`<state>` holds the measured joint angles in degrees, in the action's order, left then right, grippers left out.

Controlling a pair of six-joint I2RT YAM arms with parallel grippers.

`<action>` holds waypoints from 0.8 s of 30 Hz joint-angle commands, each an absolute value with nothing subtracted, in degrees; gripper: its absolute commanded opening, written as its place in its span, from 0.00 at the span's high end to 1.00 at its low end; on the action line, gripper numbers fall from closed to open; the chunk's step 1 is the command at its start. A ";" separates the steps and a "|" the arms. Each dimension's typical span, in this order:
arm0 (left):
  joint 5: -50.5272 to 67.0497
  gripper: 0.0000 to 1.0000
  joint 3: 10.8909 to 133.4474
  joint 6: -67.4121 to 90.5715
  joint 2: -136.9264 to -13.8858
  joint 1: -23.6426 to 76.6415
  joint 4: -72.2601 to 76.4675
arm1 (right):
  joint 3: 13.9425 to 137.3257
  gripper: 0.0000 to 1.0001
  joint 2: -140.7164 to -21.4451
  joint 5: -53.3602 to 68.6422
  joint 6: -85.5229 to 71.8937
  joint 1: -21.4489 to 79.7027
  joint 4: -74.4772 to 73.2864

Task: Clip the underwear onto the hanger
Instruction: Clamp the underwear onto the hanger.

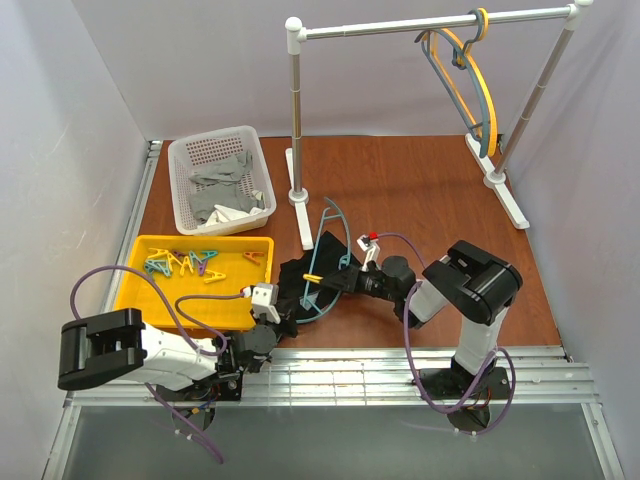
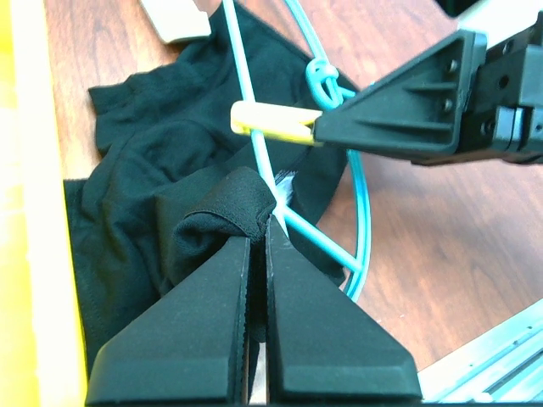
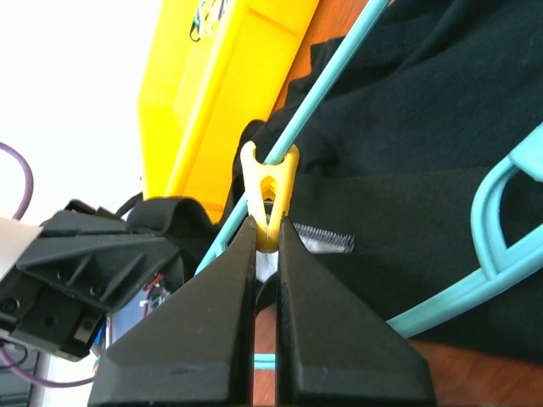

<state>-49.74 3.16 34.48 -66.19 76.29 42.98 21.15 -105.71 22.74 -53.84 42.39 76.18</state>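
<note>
The black underwear [image 1: 296, 282] lies crumpled on the table beside the yellow tray, with the teal hanger [image 1: 330, 262] lying over it. My left gripper [image 2: 258, 233] is shut on a raised fold of the underwear [image 2: 161, 144], right against the hanger's thin bar [image 2: 254, 144]. My right gripper [image 3: 266, 229] is shut on the tail of a yellow clip [image 3: 269, 182] whose open mouth straddles the hanger bar [image 3: 327, 85] above the underwear [image 3: 424, 127]. In the top view the left gripper [image 1: 285, 316] and right gripper [image 1: 324, 280] meet over the garment.
The yellow tray [image 1: 150, 295] holds several coloured clips. A white basket [image 1: 180, 165] of grey cloths stands behind it. A white rack [image 1: 296, 120] with its foot [image 1: 303, 215] near the hanger carries a yellow hanger [image 1: 470, 45] and a grey-blue one.
</note>
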 commanded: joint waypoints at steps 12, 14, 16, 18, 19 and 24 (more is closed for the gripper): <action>-45.80 1.00 -4.48 20.31 -77.78 73.21 65.65 | 12.40 0.99 -95.71 26.19 -52.74 43.50 108.63; -43.51 1.00 -3.78 20.21 -78.40 72.86 66.09 | 11.69 0.99 -95.10 26.89 -52.21 43.77 108.63; -42.46 1.00 -3.69 20.30 -78.23 72.86 65.74 | 10.90 0.99 -94.83 27.77 -51.51 43.86 108.63; -41.84 1.00 -3.95 20.21 -77.61 72.86 65.74 | 10.37 0.99 -94.31 28.73 -50.63 44.03 108.63; -41.57 1.00 -3.96 20.21 -77.43 72.77 65.48 | 10.11 0.99 -94.22 29.00 -50.36 44.12 108.72; -39.38 1.00 -3.34 20.83 -76.99 72.51 63.64 | 10.02 0.99 -93.96 29.97 -48.78 44.82 108.63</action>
<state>-40.88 3.11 21.26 -77.78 73.08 63.66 10.37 -95.22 27.59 -51.16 44.14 75.94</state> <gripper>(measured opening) 0.011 0.015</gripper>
